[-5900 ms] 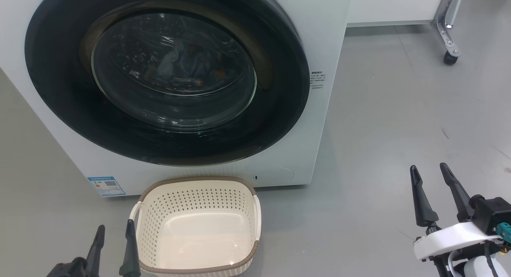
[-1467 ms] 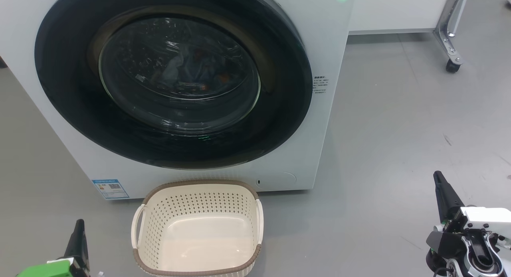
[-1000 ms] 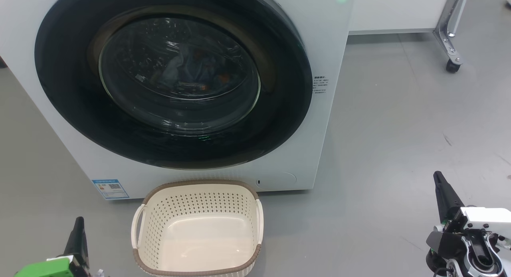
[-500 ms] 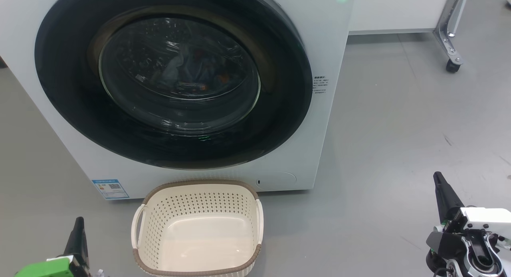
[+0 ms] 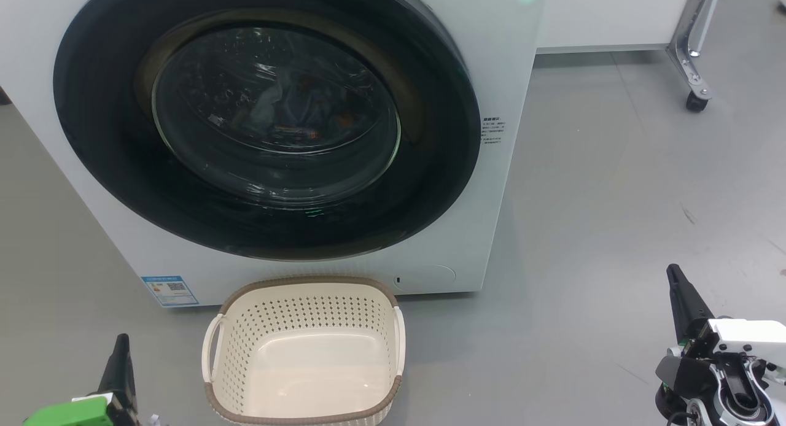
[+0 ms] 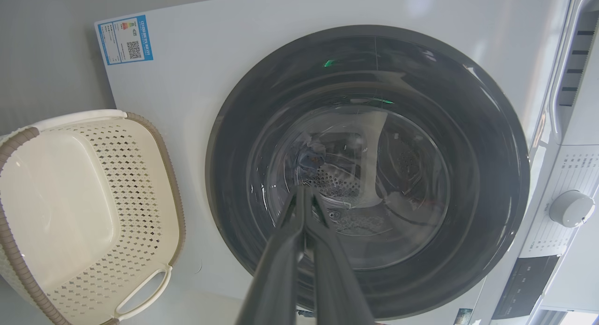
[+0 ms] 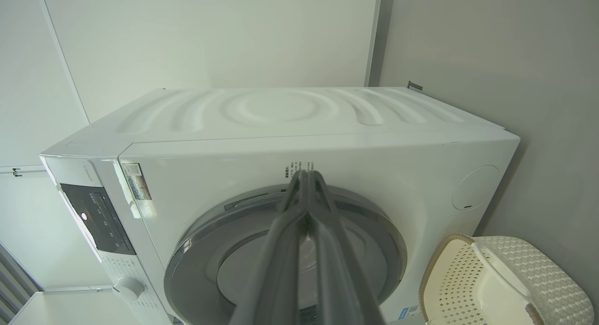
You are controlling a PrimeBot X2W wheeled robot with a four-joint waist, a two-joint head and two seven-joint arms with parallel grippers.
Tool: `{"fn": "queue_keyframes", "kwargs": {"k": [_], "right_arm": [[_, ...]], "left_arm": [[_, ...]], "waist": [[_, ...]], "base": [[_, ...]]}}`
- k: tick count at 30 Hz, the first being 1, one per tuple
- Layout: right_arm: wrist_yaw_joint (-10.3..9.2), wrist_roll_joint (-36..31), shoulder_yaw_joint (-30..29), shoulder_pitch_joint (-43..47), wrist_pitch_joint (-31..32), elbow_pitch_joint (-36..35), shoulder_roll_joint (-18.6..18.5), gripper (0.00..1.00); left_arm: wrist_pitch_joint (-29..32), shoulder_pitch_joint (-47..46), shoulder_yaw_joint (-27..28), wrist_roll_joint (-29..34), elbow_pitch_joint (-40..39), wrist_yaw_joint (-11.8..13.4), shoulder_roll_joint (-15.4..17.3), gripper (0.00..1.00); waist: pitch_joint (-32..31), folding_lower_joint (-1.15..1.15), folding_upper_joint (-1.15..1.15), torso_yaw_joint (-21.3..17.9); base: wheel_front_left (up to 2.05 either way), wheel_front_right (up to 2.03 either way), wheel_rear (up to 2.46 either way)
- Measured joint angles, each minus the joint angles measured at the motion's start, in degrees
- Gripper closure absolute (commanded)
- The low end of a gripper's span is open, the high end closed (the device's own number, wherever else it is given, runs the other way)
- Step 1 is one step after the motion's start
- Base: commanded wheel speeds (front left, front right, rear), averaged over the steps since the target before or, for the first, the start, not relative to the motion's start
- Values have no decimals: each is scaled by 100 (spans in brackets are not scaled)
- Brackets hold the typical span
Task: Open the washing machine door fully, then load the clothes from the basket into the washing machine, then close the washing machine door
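Observation:
The white washing machine (image 5: 509, 76) stands ahead with its round black-rimmed door (image 5: 123, 186) closed flat against the front. Through the glass I see light-blue clothes (image 5: 288, 104) with orange spots lying in the drum. The cream basket (image 5: 307, 282) sits on the floor just below the door, and its inside is bare. My left gripper (image 5: 121, 352) is low at the left of the basket, shut and holding nothing. My right gripper (image 5: 675, 278) is far off to the right, also shut. In the left wrist view the closed left gripper (image 6: 302, 194) points at the door glass.
A blue label (image 5: 169, 290) marks the washer's lower left corner. A metal leg on a castor (image 5: 691, 58) and a white cabinet (image 5: 602, 8) stand at the back right. Open grey floor (image 5: 614, 229) lies right of the washer. A control knob (image 6: 571, 208) shows beside the door.
Nothing has moved over the last second and a half. Since the oldest frame both grippers have gone from open to shut and moved a little, and the camera has shifted slightly.

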Motion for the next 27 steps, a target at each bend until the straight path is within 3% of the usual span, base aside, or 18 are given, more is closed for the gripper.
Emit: {"fn": "queue_keyframes", "kwargs": {"k": [27], "right_arm": [[1, 0, -4, -2, 1, 9, 2, 100]], "left_arm": [[27, -15, 3, 0, 13, -2, 0, 100]], "waist": [[-1, 0, 0, 0]], "base": [[0, 0, 0]]}}
